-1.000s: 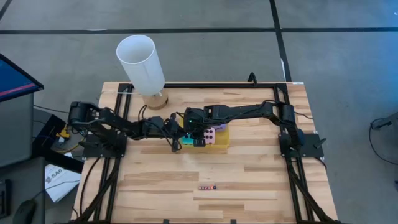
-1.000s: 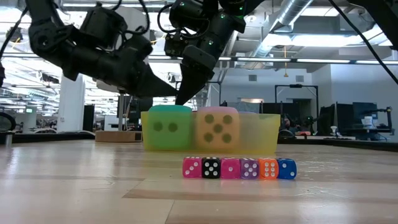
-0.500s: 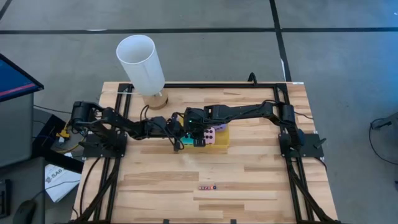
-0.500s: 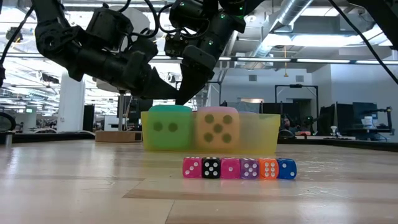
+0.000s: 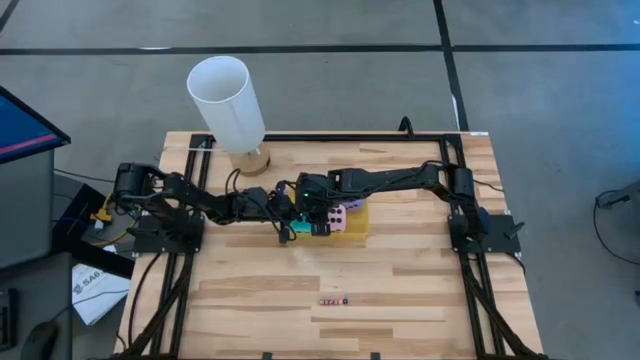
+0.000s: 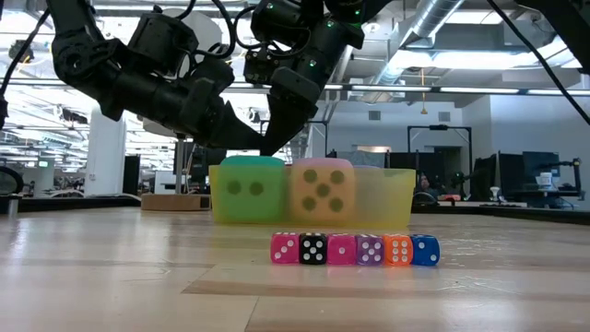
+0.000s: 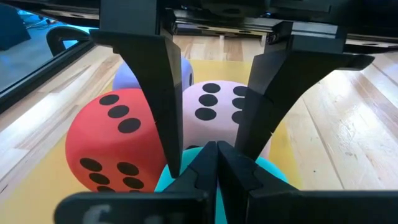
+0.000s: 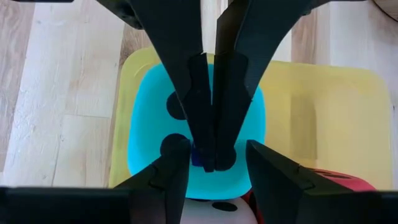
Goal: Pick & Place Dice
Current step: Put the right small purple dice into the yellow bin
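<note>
Directly above the yellow plastic tray [image 5: 352, 228], the half-spread right pincer [image 5: 308, 222] is over the soft cyan die [image 8: 196, 124], beside the pressed-together left pincer [image 5: 287, 227].

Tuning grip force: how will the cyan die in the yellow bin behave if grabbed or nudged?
The cyan die has rounded corners and a matte, foam-like look, so it will probably squash rather than slip. It looks light for its size. With flat faces, and packed beside the pink die and red die in the yellow bin, it should wedge rather than roll.
</note>
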Tool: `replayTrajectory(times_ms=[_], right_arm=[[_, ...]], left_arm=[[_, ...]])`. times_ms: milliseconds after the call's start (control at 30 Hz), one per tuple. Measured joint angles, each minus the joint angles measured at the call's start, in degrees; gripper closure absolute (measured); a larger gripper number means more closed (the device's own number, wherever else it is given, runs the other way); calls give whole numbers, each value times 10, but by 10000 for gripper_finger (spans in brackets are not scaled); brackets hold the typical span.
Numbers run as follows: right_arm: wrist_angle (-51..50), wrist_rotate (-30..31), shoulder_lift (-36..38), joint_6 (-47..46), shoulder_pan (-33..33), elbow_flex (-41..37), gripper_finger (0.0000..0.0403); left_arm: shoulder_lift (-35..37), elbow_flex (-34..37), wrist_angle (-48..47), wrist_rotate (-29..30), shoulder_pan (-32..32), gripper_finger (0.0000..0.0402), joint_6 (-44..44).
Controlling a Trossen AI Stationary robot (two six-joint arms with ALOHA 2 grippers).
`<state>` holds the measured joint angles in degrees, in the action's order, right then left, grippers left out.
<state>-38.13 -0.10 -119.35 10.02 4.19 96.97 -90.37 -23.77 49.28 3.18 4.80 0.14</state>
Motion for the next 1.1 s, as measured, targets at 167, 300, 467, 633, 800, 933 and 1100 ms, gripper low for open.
replayTrajectory(times_ms=[167,300,467,633,800,933,1100], right_arm=[[-2,0,0,0,0,0,249],[-6,0,0,0,0,0,248],[-7,0,0,0,0,0,250],[-7,0,1,0,0,0,248],[-7,0,1,0,0,0,248],[-8,0,1,0,0,0,247],[-8,0,1,0,0,0,245]], left_arm=[[0,0,-1,0,0,401,0],[0,0,-1,0,0,401,0],[0,0,-1,0,0,401,0],[0,1,8,0,0,401,0],[0,1,15,0,0,401,0],[0,1,21,0,0,401,0],[0,1,26,0,0,401,0]])
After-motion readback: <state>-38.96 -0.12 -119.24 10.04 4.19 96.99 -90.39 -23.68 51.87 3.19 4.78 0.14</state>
